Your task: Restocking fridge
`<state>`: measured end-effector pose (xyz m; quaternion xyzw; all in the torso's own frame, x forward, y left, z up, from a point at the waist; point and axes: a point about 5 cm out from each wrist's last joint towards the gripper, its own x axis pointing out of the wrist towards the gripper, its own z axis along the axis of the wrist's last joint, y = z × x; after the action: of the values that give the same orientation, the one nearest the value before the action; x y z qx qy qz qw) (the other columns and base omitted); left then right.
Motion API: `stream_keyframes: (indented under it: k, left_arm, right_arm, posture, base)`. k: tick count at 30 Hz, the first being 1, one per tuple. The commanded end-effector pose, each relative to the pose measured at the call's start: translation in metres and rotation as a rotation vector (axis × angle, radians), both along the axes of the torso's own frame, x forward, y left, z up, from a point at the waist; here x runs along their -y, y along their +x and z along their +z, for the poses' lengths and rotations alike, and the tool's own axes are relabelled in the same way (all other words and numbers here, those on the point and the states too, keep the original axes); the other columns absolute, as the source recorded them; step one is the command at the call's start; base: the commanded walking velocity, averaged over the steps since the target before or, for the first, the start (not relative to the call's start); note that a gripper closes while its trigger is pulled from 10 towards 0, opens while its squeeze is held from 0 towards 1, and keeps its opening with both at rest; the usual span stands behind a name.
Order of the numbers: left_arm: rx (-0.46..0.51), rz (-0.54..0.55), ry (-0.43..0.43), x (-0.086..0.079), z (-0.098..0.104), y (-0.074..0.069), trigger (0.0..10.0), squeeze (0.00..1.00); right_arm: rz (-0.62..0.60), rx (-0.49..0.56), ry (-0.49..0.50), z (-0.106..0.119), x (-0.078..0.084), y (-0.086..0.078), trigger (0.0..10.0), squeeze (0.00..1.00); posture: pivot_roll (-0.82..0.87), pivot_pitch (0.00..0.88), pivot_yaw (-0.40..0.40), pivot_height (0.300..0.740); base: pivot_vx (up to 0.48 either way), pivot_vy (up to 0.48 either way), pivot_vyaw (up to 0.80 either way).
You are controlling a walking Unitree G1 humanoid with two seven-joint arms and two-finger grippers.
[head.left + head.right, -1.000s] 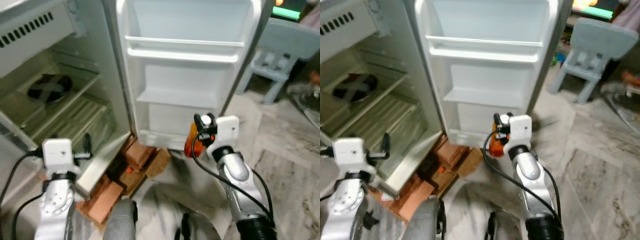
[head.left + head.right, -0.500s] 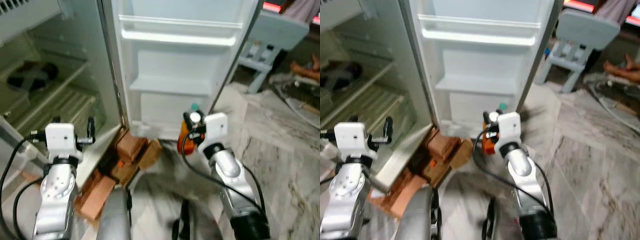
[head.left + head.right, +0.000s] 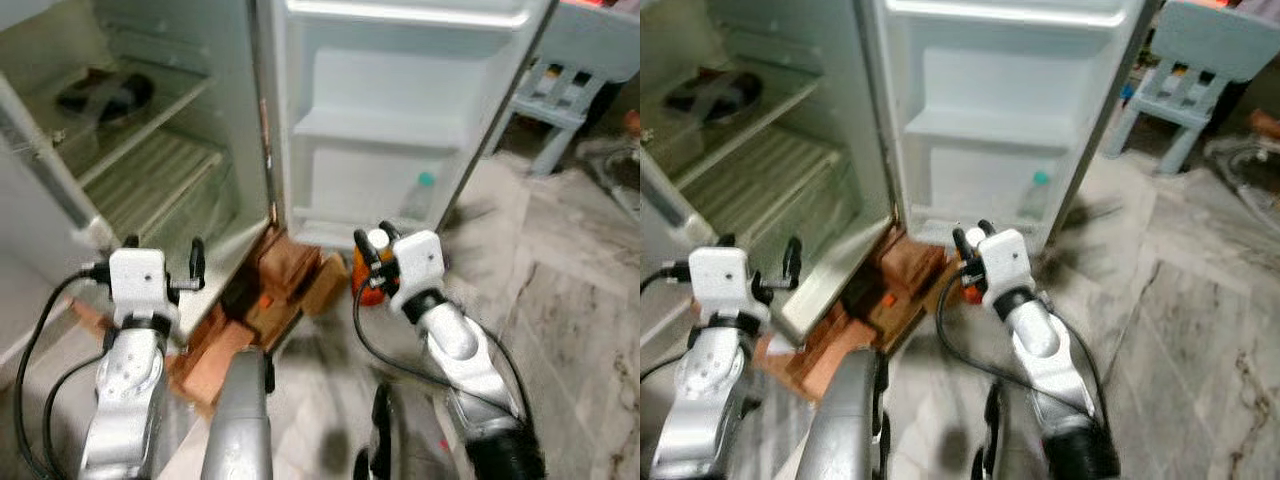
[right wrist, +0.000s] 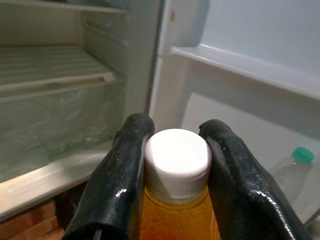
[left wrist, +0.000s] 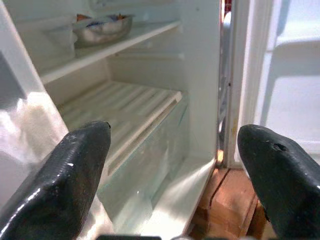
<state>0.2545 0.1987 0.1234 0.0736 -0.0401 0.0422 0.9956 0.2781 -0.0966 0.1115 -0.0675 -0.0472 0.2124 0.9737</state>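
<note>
While the orange bottle point(image 4: 176, 200) sits pinched at its white cap point(image 4: 177, 159) between the 2 black fingers point(image 4: 116, 175) of the right hand point(image 3: 378, 243), it hangs low in front of the open fridge door point(image 3: 400, 110), just short of the bottom door shelf point(image 3: 360, 232). The grip is on the cap and neck alone, so the weight of the liquid hangs below the fingers; a quick swing or a knock against the shelf lip could, I judge, twist the bottle out or tip it as it goes in.

Just beyond the right hand, a clear bottle with a green cap point(image 3: 420, 196) already stands in that bottom door shelf, close to the line of travel. A careless push could knock it over. The door shelf above it point(image 3: 380, 125) looks bare.

The left hand point(image 3: 160, 262) is held up off to the side of the right one, facing the fridge body point(image 5: 150, 100), its fingers point(image 5: 65, 175) spread wide and grasping nothing. Ahead of it lie a ridged lower shelf point(image 5: 120, 107) with a clear drawer point(image 5: 150, 165) underneath, and higher up a shelf carrying a covered bowl point(image 5: 102, 27); what is inside the bowl I cannot make out. Below both hands, reddish bricks point(image 3: 285, 290) prop the fridge off the marble floor point(image 3: 560, 300).
</note>
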Motion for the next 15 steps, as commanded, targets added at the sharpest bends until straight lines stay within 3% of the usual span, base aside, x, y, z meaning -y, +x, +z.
stream_keyframes:
  k: [1, 15]
  left_arm:
    - [0.023, -0.029, -0.012, 0.0073, 0.0056, -0.0003, 10.0, 0.0]
    - [0.023, -0.053, -0.026, 0.0149, 0.0069, 0.001, 10.0, 0.0]
  right_arm:
    - [-0.014, 0.065, -0.012, 0.0122, 0.0054, 0.0038, 10.0, 0.0]
    - [-0.017, 0.101, -0.048, 0.0145, 0.0066, 0.0077, 10.0, 0.0]
  posture:
    - [0.08, 0.124, -0.037, 0.616]
    - [0.08, 0.125, -0.039, 0.616]
  base:
    - [0.262, 0.0, 0.0]
    - [0.299, 0.0, 0.0]
